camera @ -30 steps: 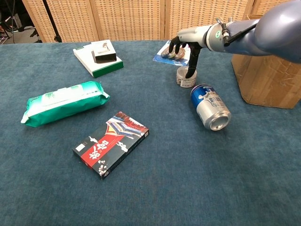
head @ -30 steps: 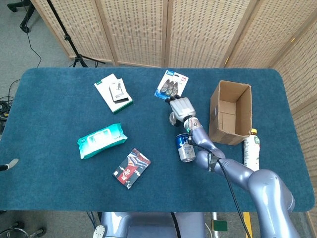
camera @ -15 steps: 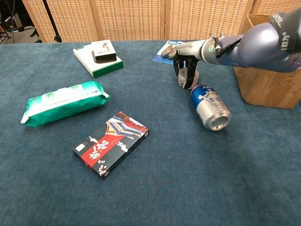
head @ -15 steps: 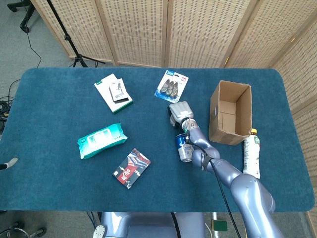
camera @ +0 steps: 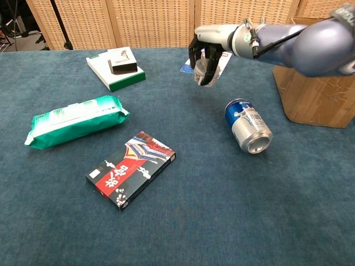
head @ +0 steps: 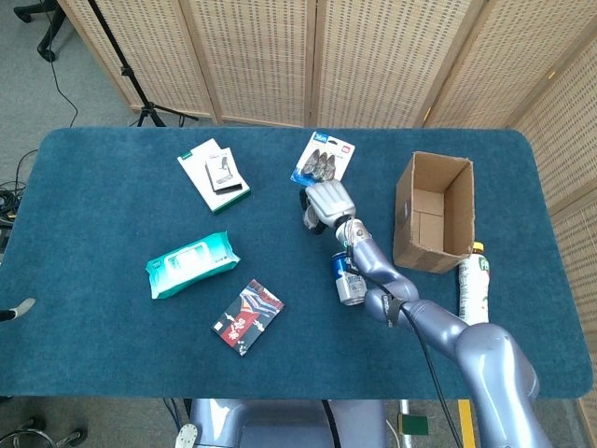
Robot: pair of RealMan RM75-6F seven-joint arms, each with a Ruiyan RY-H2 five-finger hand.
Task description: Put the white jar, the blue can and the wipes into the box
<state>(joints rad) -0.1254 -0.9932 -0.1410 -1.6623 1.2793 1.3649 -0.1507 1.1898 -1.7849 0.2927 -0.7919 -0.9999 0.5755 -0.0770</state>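
My right hand point(head: 328, 203) point(camera: 206, 51) grips the small white jar point(camera: 202, 75) point(head: 311, 217) from above and holds it lifted off the table, left of the cardboard box. The blue can point(head: 348, 277) point(camera: 248, 126) lies on its side on the blue cloth, below and to the right of the hand. The green pack of wipes point(head: 192, 264) point(camera: 75, 120) lies flat at the left. The open cardboard box point(head: 435, 213) point(camera: 310, 88) stands at the right. The tip of my left hand shows at the left edge of the head view.
A white and green carton point(head: 215, 175) point(camera: 115, 67) lies at the back left. A blister pack point(head: 326, 159) lies just behind the hand. A red and black card box point(head: 247, 317) point(camera: 131, 169) sits near the front. A bottle point(head: 473, 289) lies beside the box.
My right hand came down over the white jar, closed on it, and has lifted it up and to the left off the cloth. The can and wipes have not moved.
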